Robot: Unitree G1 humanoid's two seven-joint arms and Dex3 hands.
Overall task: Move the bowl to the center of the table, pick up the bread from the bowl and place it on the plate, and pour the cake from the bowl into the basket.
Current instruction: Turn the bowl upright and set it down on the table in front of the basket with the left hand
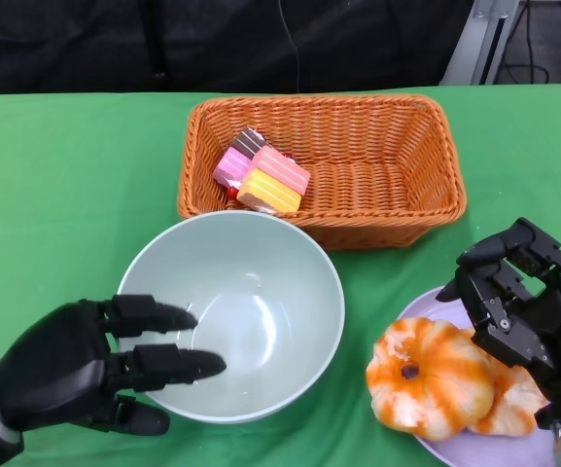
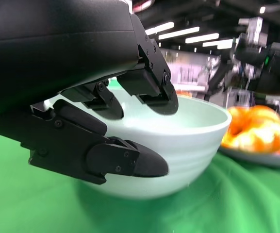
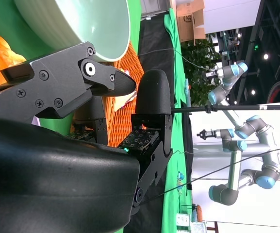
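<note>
- The plate (image 1: 426, 309) is mostly covered by the bread (image 1: 434, 377), and the head view's lower edge cuts it off.
- The right robot hand (image 1: 518, 302) runs off the right edge and hides part of the bread.
- Whether the left robot hand (image 1: 86, 362) touches the bowl (image 1: 251, 282) cannot be told; its fingers cover the near rim.
- In the left wrist view, the bread (image 2: 256, 133) and the room behind it are blurred.
- The cake (image 1: 261, 173) in the basket (image 1: 397, 165) partly hides a small red thing beneath it.

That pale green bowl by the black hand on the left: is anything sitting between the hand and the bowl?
Nothing visible does. The left hand is already at the bowl: its upper fingers reach over the near rim while a lower finger lies outside the wall, as the left wrist view shows. The bowl looks empty; the cake is in the basket.
</note>
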